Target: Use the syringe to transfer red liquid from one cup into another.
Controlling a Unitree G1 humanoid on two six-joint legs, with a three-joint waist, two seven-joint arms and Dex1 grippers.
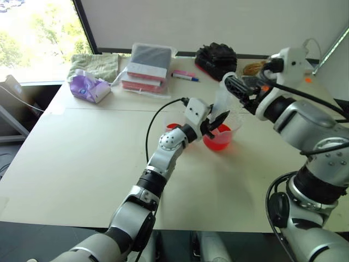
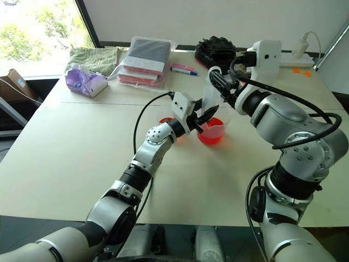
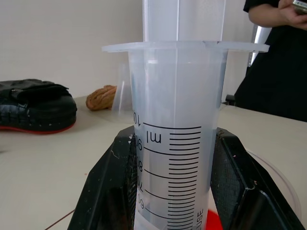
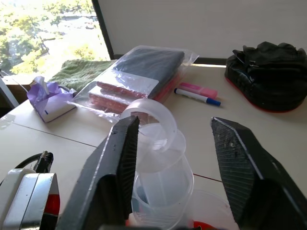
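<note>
Large clear plastic syringe (image 3: pixel 177 124) stands upright over wide spouted beaker of red liquid (image 1: pixel 218 137), barrel clamped in left gripper (image 1: pixel 214 123). Right gripper (image 4: pixel 175 158), fingers wide, straddles white plunger top, nearer for the pull.

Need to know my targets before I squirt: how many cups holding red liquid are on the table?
2. A larger cup sits under the syringe held by the left end effector. A smaller cup stands beside it, half hidden behind the left wrist. Others may be hidden.
</note>
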